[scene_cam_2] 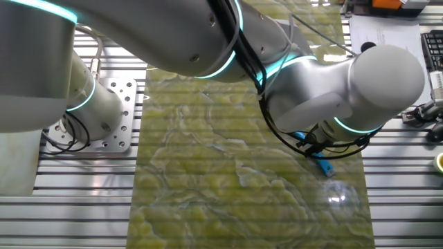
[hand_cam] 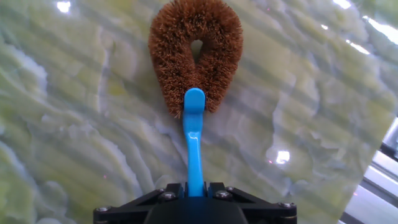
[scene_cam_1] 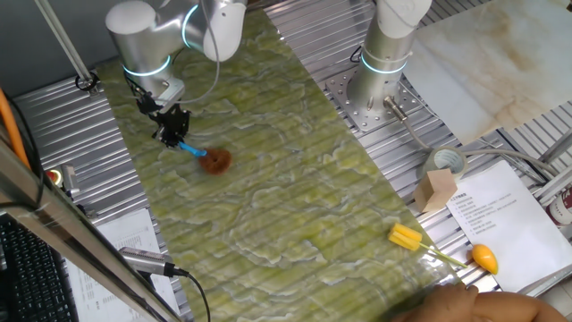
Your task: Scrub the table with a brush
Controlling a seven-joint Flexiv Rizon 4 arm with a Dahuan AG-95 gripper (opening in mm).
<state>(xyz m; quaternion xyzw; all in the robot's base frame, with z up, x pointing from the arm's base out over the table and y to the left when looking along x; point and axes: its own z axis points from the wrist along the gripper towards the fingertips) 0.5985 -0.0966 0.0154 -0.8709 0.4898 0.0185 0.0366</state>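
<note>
The brush (hand_cam: pixel 194 93) has a thin bright-blue handle and a round brown bristle head. Its head rests on the green-yellow marbled table (hand_cam: pixel 74 124). My gripper (hand_cam: pixel 195 186) is shut on the middle of the blue handle. In one fixed view the gripper (scene_cam_1: pixel 172 128) holds the brush (scene_cam_1: pixel 207 158) near the table's (scene_cam_1: pixel 268 197) far left part. In the other fixed view the arm hides most of the brush; only a piece of blue handle (scene_cam_2: pixel 322 164) shows over the table (scene_cam_2: pixel 228 187).
A yellow-headed tool with an orange end (scene_cam_1: pixel 440 247) lies at the table's near right corner. A second arm's base (scene_cam_1: pixel 380 72), a tape roll (scene_cam_1: pixel 445 162), a cardboard piece (scene_cam_1: pixel 436 190) and papers (scene_cam_1: pixel 496 210) stand right of the table. Ribbed grey metal (scene_cam_1: pixel 71 134) flanks it.
</note>
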